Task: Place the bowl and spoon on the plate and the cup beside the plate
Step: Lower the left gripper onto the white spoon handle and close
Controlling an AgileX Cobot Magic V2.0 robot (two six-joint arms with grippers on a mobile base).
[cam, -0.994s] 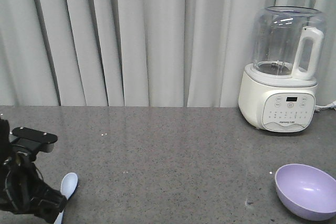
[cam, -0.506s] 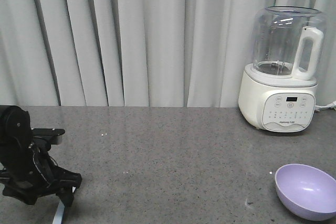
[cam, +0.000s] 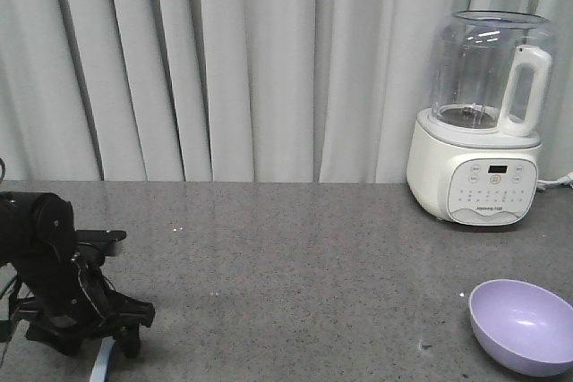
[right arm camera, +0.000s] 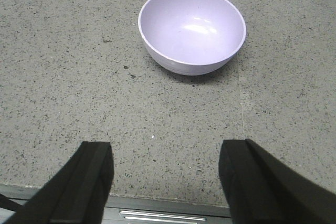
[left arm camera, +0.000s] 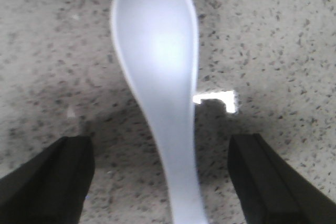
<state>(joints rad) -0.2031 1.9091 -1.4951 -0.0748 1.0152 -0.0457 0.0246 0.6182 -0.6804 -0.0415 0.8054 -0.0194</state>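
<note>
Left gripper (left arm camera: 160,140): spread wide and low over the desk (cam: 313,257), one dark finger on each side of the spoon handle; neither finger touches it.
Spoon (left arm camera: 157,51): lies flat on the desk with its hollow side up and its scoop pointing away from the gripper.
Left wrist view versus front view: the wrist view shows the whole scoop and the gaps beside the handle. The front view shows only a pale sliver of handle under the arm at the desk's near left.
Right gripper (right arm camera: 167,148): spread wide with bare desk between its fingers, well short of the bowl.
Bowl (right arm camera: 191,27): upright and empty at the desk's near right. The right wrist view shows it whole; the front view crops its edge.
Front view only: white blender (cam: 483,131) at the back right, with a grey curtain (cam: 224,60) behind it.
</note>
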